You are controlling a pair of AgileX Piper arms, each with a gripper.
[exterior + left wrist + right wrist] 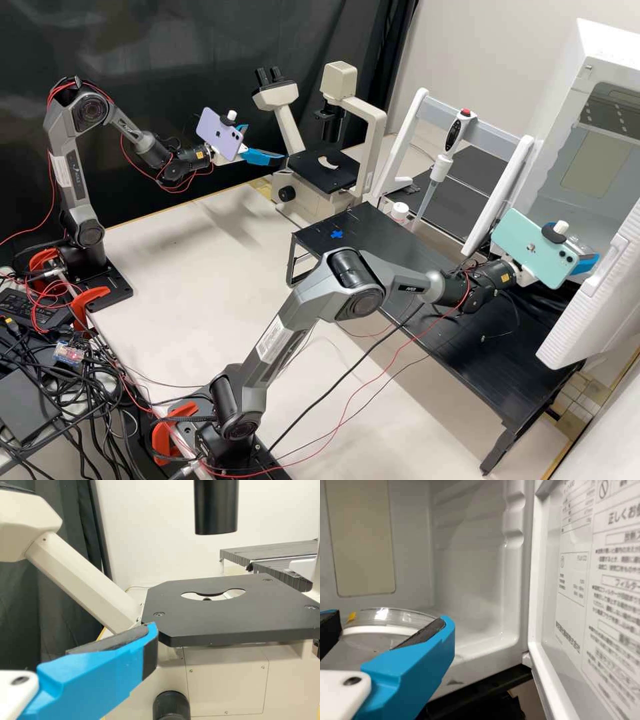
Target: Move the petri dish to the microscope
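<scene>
In the high view, my left gripper hangs beside the microscope stage, fingers apart and holding nothing. In its wrist view, the left gripper has one blue finger beside the near corner of the black stage, whose round opening holds no dish. My right gripper is at the open front of the white incubator. Seen from its own wrist, the right gripper is shut on the clear petri dish, a pad at either side. Its pads partly cover the dish's rim.
The incubator has its door swung open close to the right gripper. A pipette stands on a white-framed rack behind the black table. The microscope's dark condenser tube hangs above the stage.
</scene>
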